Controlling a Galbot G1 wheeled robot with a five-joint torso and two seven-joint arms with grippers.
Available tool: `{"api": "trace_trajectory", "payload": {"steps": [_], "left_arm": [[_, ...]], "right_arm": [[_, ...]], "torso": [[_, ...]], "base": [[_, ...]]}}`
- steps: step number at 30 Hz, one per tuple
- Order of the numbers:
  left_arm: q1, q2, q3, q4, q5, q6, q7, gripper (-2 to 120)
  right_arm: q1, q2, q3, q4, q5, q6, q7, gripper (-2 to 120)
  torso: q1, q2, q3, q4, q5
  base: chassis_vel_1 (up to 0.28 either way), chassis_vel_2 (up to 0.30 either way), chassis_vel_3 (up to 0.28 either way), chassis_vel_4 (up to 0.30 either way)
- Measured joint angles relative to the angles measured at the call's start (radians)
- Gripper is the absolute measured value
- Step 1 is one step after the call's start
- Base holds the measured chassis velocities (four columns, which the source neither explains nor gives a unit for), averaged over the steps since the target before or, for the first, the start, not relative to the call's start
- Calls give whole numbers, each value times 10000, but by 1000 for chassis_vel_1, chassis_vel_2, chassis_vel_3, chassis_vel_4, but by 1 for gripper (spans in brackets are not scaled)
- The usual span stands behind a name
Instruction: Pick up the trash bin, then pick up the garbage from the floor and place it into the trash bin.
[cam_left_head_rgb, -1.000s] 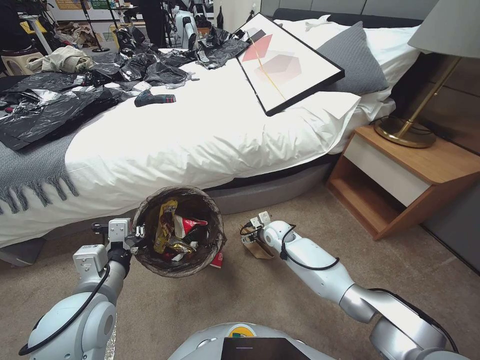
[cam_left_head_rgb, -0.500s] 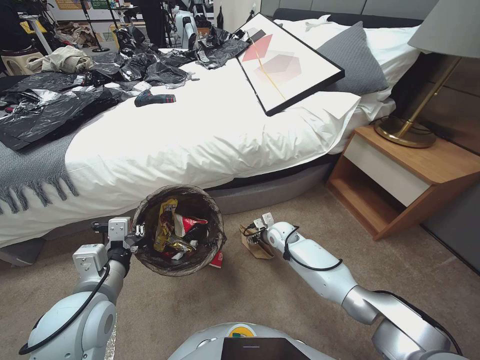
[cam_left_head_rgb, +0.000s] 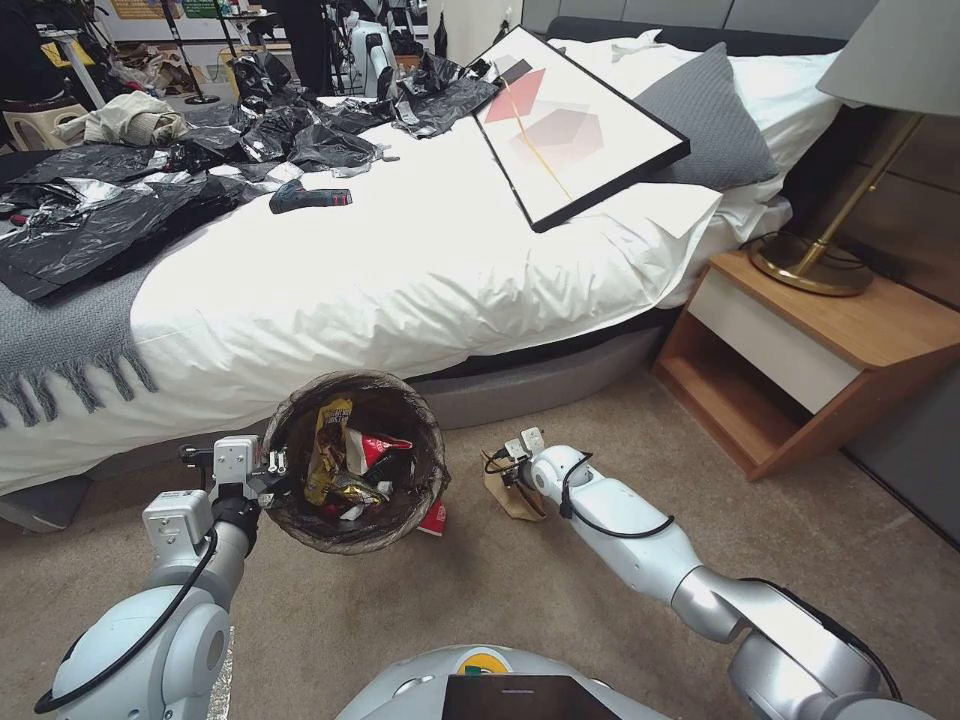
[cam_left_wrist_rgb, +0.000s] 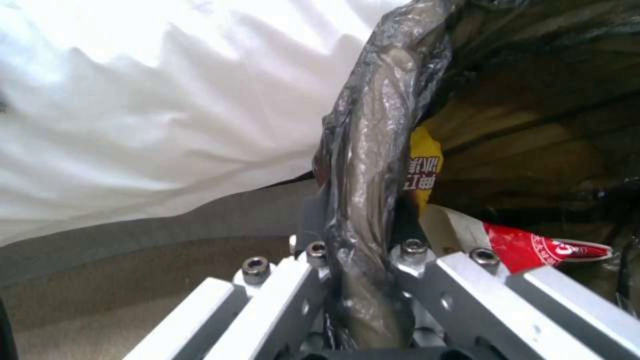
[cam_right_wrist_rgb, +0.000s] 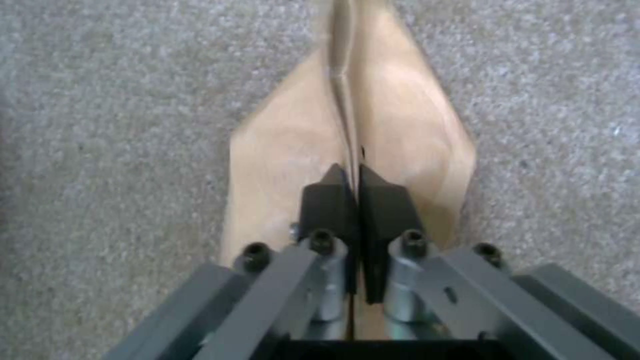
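Note:
My left gripper (cam_left_head_rgb: 268, 470) is shut on the rim of the trash bin (cam_left_head_rgb: 352, 545), a round bin lined with a dark bag, held off the floor (cam_left_head_rgb: 560, 600) in front of the bed. The left wrist view shows the fingers (cam_left_wrist_rgb: 413, 252) clamping the bag-covered rim (cam_left_wrist_rgb: 373, 165), with yellow (cam_left_wrist_rgb: 423, 170) and red (cam_left_wrist_rgb: 540, 245) wrappers inside. My right gripper (cam_left_head_rgb: 500, 476) reaches down to the carpet, shut on a flattened brown paper bag (cam_left_head_rgb: 507, 498). Its pads (cam_right_wrist_rgb: 320, 200) pinch a raised crease of the bag (cam_right_wrist_rgb: 400, 125). A red wrapper (cam_left_head_rgb: 434, 520) lies on the floor, partly under the bin.
The bed (cam_left_head_rgb: 400, 280) with a white duvet stands just behind the bin, black bags and a framed picture (cam_left_head_rgb: 570, 130) on it. A wooden nightstand (cam_left_head_rgb: 800, 350) with a lamp (cam_left_head_rgb: 810, 265) is at the right. Open carpet lies in front of me.
My right wrist dipped slightly, and its gripper closed from wide open onto the paper bag. The left arm and the bin have barely moved.

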Motion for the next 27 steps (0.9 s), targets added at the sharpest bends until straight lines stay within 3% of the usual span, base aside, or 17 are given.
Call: {"api": "trace_trajectory", "payload": {"steps": [18, 27], "left_arm": [[-52, 14, -23, -1, -13, 17, 20, 0], [-112, 53, -65, 0, -19, 38, 28, 0]], "right_arm": [[-213, -221, 257, 515, 35, 39, 115, 0], [-673, -1511, 714, 3066, 1488, -354, 716, 0]], "torso": [[0, 0, 0, 1, 1], [0, 0, 0, 0, 4]], "base": [[0, 0, 0, 0], [0, 0, 0, 0]]}}
